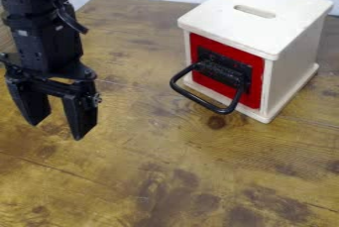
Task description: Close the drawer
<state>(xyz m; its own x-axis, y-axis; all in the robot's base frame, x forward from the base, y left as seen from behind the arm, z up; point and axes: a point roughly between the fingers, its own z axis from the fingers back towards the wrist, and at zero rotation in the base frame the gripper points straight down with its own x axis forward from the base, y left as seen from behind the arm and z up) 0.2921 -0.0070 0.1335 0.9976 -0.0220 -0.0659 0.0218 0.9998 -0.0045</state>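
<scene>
One pincer (pixel 56 122) hangs downward, fingers apart.

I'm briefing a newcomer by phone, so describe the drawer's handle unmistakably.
On the wooden table sits a pale cube with a slotted top. Its front holds a red panel. The handle is the black loop jutting out from it, unlike the panel's dark centre.
</scene>
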